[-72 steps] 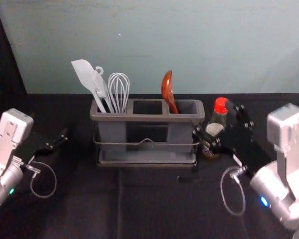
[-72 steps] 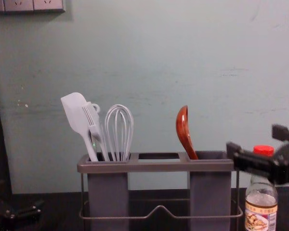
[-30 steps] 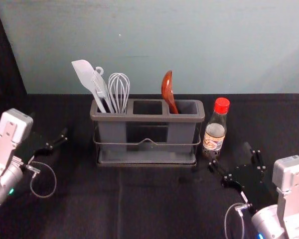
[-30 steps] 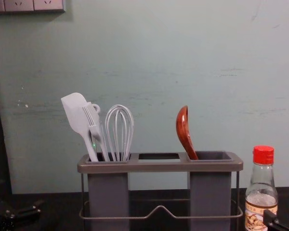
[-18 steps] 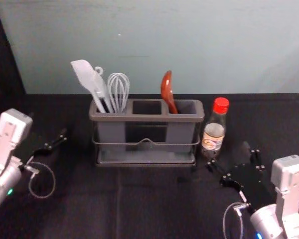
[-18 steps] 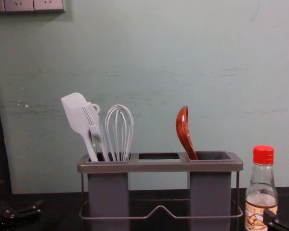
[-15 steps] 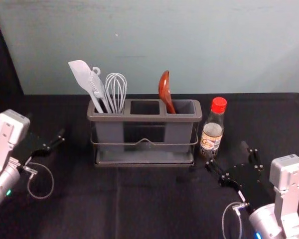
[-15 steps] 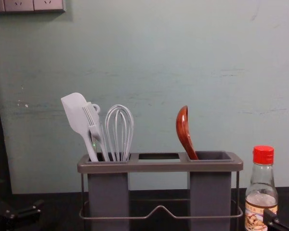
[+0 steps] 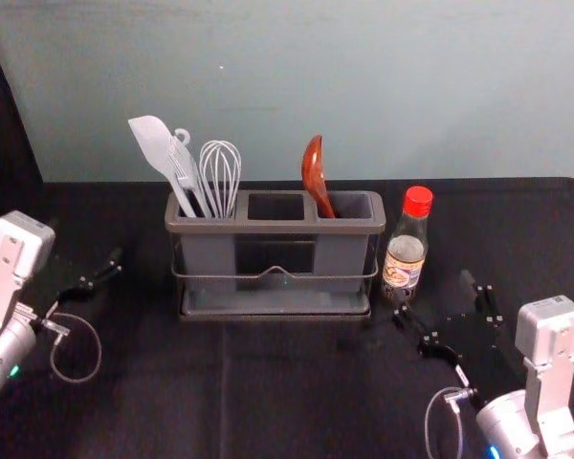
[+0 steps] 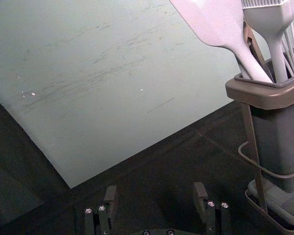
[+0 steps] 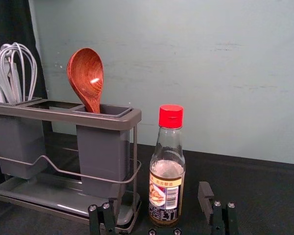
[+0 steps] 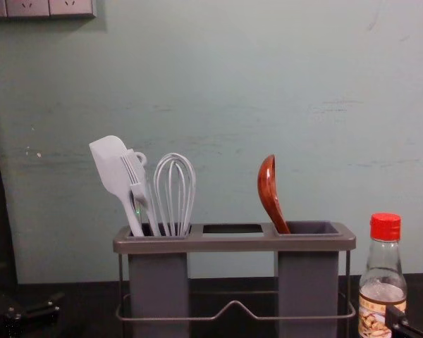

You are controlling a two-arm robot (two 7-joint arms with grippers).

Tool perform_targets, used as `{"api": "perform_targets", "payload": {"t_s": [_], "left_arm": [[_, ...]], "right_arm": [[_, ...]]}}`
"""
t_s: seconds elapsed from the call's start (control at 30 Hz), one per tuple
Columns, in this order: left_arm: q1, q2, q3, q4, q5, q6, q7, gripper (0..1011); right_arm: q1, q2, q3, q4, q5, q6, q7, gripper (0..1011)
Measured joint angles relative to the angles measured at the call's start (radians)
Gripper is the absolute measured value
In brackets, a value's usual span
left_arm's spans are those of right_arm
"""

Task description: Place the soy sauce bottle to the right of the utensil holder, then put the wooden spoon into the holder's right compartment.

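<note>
- Head view: the soy sauce bottle (image 9: 405,260) stands upright on the table (image 9: 287,402), just right of the utensil holder (image 9: 277,228). The right gripper (image 9: 436,295) is in front of the bottle, open and holding nothing; the left gripper (image 9: 84,245) is left of the holder.
- Left wrist view: its jaws are spread, empty; a spatula (image 10: 215,24) and a brush (image 10: 272,27) lean in the holder.
- Right wrist view: the bottle stands beyond the parted jaws.
- Chest view: the wooden spoon (image 12: 269,189) leans left in the right compartment; the whisk (image 12: 174,190) is in the left one.
</note>
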Motion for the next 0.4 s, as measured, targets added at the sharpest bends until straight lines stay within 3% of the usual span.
{"api": "perform_targets", "payload": {"t_s": [0.4], "left_arm": [[0.000,0.000,0.000,0.000,0.000,0.000,0.000,1011]], "right_arm": [[0.000,0.000,0.000,0.000,0.000,0.000,-0.001,1003]]}}
